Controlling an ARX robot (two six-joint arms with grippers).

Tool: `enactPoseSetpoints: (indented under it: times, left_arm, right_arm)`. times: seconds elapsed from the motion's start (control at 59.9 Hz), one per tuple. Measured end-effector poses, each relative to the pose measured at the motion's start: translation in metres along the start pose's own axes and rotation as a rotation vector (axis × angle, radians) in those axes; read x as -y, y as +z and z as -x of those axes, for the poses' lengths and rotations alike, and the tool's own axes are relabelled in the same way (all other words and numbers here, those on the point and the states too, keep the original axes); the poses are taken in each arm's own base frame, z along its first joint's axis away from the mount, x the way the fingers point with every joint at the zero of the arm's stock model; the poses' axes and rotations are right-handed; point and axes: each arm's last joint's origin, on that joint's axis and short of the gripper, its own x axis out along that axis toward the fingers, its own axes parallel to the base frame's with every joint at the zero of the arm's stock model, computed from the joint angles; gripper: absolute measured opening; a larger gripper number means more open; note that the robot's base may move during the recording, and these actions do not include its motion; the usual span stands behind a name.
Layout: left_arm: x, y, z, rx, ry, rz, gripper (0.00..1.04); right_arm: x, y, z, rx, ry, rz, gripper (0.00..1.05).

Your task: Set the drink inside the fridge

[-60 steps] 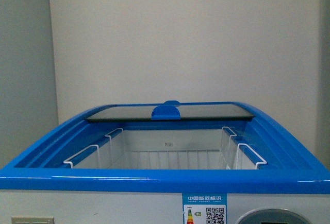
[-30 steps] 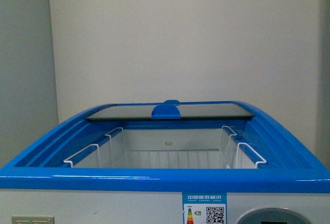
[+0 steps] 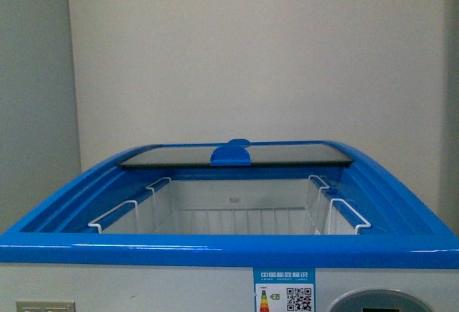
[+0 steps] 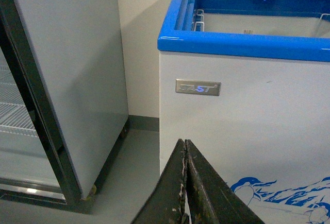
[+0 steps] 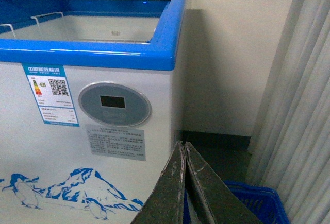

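Nothing's budged since the earlier frames on my end. Left gripper fingers pressed together, empty; right gripper same. Chest freezer sits just past both fingertips, glass lid slid back, wire baskets empty. Drink bottle isn't showing anywhere. Blue crate beside the right fingers.

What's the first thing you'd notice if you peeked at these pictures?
The big white fridge with its bright blue rim fills the front view, its glass lid slid to the back so the white wire baskets inside show. Penguins and mountains are painted low on its front. Both grippers, left and right, are shut before it.
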Motion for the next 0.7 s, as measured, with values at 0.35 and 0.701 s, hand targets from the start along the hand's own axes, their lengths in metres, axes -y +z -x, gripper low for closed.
enactPoseSetpoints:
  times: [0.35, 0.701]
  left_arm:
    - [0.0, 0.0, 0.0, 0.0, 0.0, 0.0, 0.03]
    - [0.0, 0.0, 0.0, 0.0, 0.0, 0.0, 0.41]
  right_arm:
    - [0.0, -0.002, 0.012, -0.003, 0.0, 0.0, 0.03]
    - [0.0, -0.003, 0.012, -0.003, -0.001, 0.0, 0.42]
